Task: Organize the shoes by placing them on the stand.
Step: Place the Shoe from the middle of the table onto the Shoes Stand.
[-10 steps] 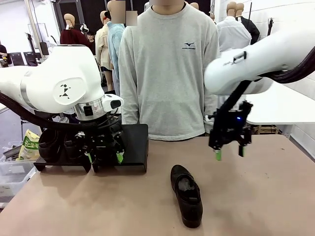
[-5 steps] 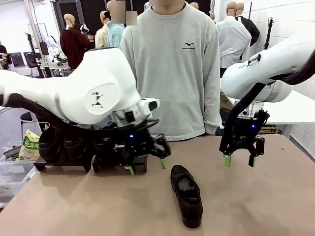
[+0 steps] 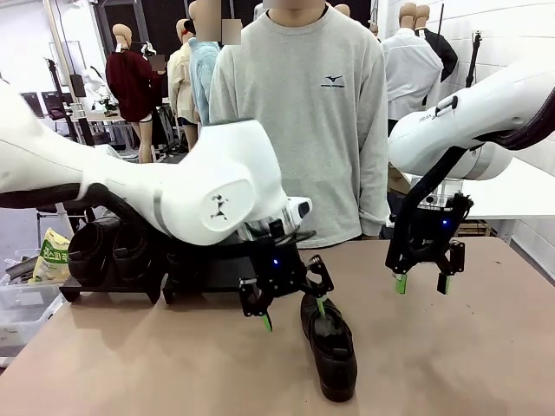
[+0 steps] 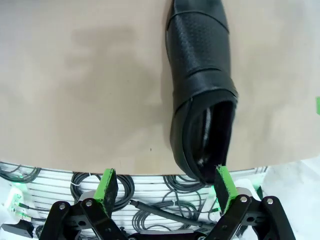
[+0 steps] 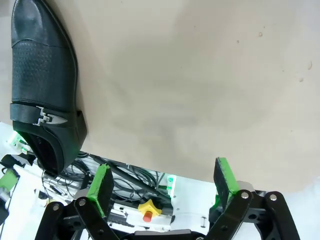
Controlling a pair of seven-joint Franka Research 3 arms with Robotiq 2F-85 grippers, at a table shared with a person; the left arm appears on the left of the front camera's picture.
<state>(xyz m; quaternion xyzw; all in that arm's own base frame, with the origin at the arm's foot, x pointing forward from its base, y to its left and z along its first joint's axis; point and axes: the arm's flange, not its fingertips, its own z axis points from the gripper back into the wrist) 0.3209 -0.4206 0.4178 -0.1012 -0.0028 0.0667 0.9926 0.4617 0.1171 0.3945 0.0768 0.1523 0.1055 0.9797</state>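
One black shoe (image 3: 329, 347) lies on the tan table, toe away from me. My left gripper (image 3: 292, 314) hovers open just above and left of its heel end. In the left wrist view the shoe (image 4: 202, 85) lies off-centre, its heel opening beside the right green pad (image 4: 225, 184), and the left gripper (image 4: 165, 185) holds nothing. My right gripper (image 3: 422, 283) hangs open over bare table to the right of the shoe. In the right wrist view the shoe (image 5: 42, 85) sits far left of the right gripper (image 5: 162, 182). The black stand (image 3: 78, 293) at the left carries dark shoes (image 3: 95, 251).
A person in a grey sweatshirt (image 3: 303, 113) stands at the far edge of the table, behind the shoe. The left arm's big white body (image 3: 173, 191) covers much of the stand. A clear bin (image 3: 22, 303) sits off the table's left side.
My left arm has swung from the stand rightward and down to the shoe's heel. The right gripper shifted right and lower, then held still. The shoe has not moved.
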